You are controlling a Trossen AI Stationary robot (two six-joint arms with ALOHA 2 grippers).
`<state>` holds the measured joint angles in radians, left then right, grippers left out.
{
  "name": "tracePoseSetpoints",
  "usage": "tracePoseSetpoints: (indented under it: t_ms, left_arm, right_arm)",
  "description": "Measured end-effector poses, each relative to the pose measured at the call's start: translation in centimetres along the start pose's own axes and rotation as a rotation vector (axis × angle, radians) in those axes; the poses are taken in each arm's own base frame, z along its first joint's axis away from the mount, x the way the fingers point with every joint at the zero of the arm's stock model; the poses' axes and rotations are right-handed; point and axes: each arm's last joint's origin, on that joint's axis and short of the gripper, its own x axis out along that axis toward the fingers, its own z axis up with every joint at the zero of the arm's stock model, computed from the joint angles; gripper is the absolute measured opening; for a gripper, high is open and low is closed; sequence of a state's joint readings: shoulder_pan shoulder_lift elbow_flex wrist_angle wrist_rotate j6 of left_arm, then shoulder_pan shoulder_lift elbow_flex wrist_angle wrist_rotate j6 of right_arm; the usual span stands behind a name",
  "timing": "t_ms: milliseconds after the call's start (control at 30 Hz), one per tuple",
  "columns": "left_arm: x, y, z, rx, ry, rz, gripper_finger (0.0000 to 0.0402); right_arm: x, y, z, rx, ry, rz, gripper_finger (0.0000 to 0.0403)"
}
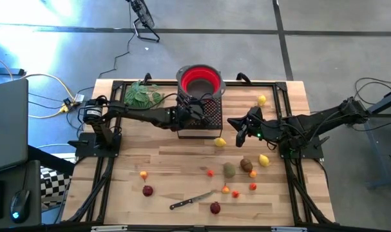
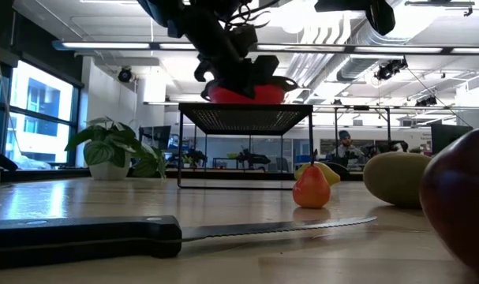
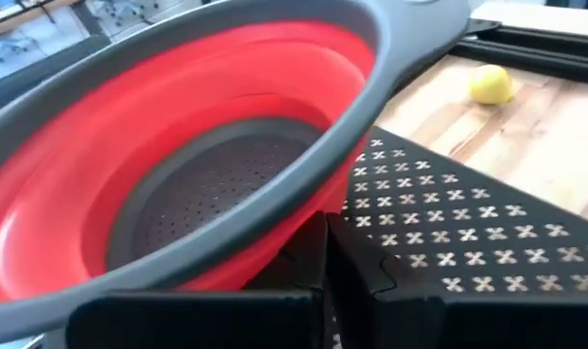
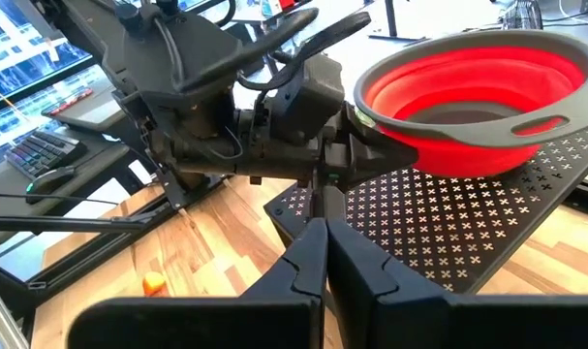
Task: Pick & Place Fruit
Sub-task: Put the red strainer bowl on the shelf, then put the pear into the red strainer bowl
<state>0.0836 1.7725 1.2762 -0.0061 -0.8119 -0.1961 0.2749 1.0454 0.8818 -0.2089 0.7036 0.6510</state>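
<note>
Both arms reach inward, left tool [image 1: 194, 111] and right tool [image 1: 239, 132] with fingers closed.

In the low view the knife [image 2: 144, 234] handle runs off the edge, and a dark red fruit [image 2: 460, 209] beside the knife is cut off and blurred. The colander [image 3: 177, 165] is only partly in frame in the left wrist view. Tiny orange pieces [image 1: 235, 193] near the knife are too small to identify, perhaps berries.

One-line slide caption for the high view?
Both shut grippers, left over the black mesh stand by the red colander, right nearby; fruit scattered, none held.
</note>
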Motion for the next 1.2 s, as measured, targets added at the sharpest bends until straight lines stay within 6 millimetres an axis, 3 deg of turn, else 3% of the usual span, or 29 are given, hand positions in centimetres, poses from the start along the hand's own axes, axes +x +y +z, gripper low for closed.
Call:
tracePoseSetpoints:
  t_ms: [433,700,1033,1200]
  left_arm:
    - [-1.3,-1.2,-0.3,-0.018,0.021,-0.102,0.0001]
    - [-4.3,-2.9,0.3,-0.053,-0.004,-0.268,0.0001]
    - [-11.3,0.5,4.2,0.053,-0.075,-0.416,0.0001]
    - [-13.4,2.9,5.1,0.069,-0.049,-0.436,0.0001]
  right_arm:
    - [0.0,0.0,0.0,-0.004,0.005,-0.002,0.0003]
    - [0.0,-0.1,-0.1,-0.01,0.013,-0.003,0.0003]
    - [0.0,-0.1,-0.3,-0.036,0.047,0.025,0.0003]
    - [0.0,0.0,-0.3,-0.045,0.051,0.03,0.0003]
